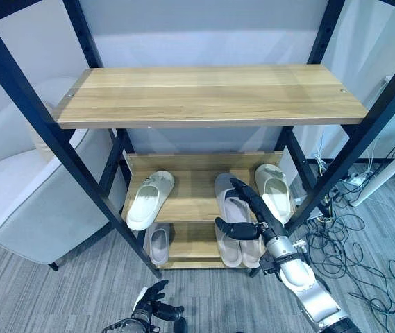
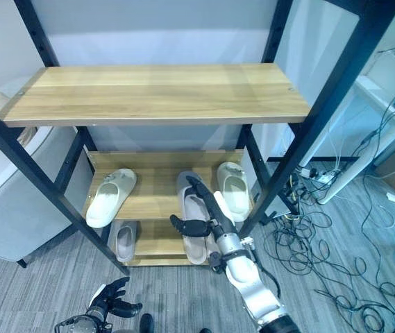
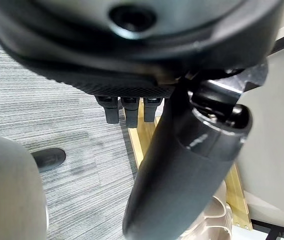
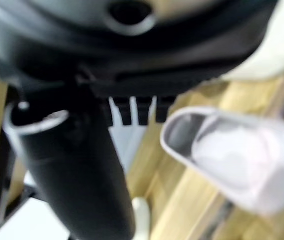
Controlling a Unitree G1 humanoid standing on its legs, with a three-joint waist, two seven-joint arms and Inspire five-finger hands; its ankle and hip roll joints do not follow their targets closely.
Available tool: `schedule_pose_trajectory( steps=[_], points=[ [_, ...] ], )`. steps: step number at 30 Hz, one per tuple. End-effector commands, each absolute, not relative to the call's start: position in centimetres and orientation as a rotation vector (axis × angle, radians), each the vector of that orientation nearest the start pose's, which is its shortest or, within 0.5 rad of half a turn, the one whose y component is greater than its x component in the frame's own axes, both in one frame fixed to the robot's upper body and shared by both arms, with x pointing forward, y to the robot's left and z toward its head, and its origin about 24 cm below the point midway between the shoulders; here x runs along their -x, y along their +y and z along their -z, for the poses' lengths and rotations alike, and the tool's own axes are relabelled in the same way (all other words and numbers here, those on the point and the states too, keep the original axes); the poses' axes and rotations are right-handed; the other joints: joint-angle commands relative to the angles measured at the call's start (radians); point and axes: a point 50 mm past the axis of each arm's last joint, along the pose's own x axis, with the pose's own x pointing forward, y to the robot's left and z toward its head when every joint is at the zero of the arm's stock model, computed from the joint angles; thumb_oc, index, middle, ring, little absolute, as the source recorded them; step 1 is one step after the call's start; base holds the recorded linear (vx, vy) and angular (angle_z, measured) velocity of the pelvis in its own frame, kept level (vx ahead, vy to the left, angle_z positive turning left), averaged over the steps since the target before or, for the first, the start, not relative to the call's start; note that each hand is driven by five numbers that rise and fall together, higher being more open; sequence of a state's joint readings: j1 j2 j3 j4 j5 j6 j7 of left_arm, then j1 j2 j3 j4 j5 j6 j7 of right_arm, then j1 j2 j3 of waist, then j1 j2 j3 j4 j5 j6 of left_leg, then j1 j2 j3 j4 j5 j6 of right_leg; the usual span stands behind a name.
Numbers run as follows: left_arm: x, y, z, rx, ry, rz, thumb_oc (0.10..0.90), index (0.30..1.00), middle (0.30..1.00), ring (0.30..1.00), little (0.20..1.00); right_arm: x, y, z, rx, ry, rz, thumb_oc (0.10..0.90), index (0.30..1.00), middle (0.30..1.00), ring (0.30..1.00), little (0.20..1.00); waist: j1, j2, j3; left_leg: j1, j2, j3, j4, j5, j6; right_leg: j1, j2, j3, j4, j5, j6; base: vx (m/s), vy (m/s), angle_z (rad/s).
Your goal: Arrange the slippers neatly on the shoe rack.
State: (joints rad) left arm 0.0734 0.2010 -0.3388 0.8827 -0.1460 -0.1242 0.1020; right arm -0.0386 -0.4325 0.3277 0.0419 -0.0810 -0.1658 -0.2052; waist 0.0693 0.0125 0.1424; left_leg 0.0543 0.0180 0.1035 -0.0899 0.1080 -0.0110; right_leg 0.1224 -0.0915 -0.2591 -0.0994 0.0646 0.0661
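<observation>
a grey armchair [image 1: 23, 187] is seen just left of the shoe rack [image 1: 211, 94]. the left hand [image 1: 152, 305] is held low over the carpet, its fingers relaxed and apart. on the middle shelf a cream slipper [image 1: 148, 199] overhangs the front edge, with bare board beside it. a grey slipper [image 1: 230, 205] is beneath the right hand [image 1: 249, 211], fingers straight, thumb spread. another cream slipper [image 1: 275, 191] lies near the right post. more grey slippers [image 1: 159, 243] sit below.

Wood-grain shoe rack [image 1: 211, 94] shelves, matt black metal frame, smooth slippers [image 1: 150, 199], ribbed grey carpet [image 1: 44, 291]
</observation>
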Motion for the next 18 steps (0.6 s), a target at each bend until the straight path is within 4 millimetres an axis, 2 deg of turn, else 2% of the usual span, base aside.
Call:
schedule_pose_trajectory(
  steps=[1, 5, 9, 18],
  points=[
    [-14.7, 16.5, 13.4, -0.246, 0.782, 0.107, 0.800, 0.900, 0.900, 0.900, 0.900, -26.3, -16.0, -13.2, 0.573, -0.596, -0.070, 0.800, 0.900, 0.900, 0.900, 0.900, 0.012, -0.002, -0.052, 0.003, -0.002, -0.088, 0.003, -0.123, -0.026, 0.017, 0.014, 0.027, 0.012, -0.103, 0.049, 0.00, 0.000, 0.00],
    [-14.4, 16.6, 13.6, -0.256, 0.792, 0.122, 0.800, 0.900, 0.900, 0.900, 0.900, -26.7, -17.5, -14.3, 0.728, -0.639, -0.004, 0.800, 0.900, 0.900, 0.900, 0.900, 0.013, -0.005, -0.052, 0.002, -0.002, -0.091, 0.003, -0.125, -0.026, 0.015, 0.013, 0.027, 0.012, -0.102, 0.051, 0.00, 0.000, 0.00],
    [-14.2, 16.6, 13.6, -0.259, 0.794, 0.133, 0.800, 0.900, 0.900, 0.900, 0.900, -26.9, -18.3, -14.6, 0.782, -0.644, 0.026, 0.800, 0.900, 0.900, 0.900, 0.900, 0.014, -0.007, -0.050, 0.001, -0.002, -0.092, 0.003, -0.125, -0.025, 0.015, 0.014, 0.026, 0.012, -0.103, 0.052, 0.00, 0.000, 0.00],
    [-13.7, 16.8, 13.7, -0.261, 0.811, 0.146, 0.800, 0.900, 0.900, 0.900, 0.900, -28.0, -19.9, -13.9, 0.904, -0.574, 0.061, 0.800, 0.900, 0.900, 0.900, 0.900, 0.021, -0.009, -0.039, -0.008, -0.003, -0.094, 0.003, -0.125, -0.025, 0.004, 0.012, 0.024, 0.012, -0.101, 0.054, 0.01, -0.001, 0.00]
  ],
)
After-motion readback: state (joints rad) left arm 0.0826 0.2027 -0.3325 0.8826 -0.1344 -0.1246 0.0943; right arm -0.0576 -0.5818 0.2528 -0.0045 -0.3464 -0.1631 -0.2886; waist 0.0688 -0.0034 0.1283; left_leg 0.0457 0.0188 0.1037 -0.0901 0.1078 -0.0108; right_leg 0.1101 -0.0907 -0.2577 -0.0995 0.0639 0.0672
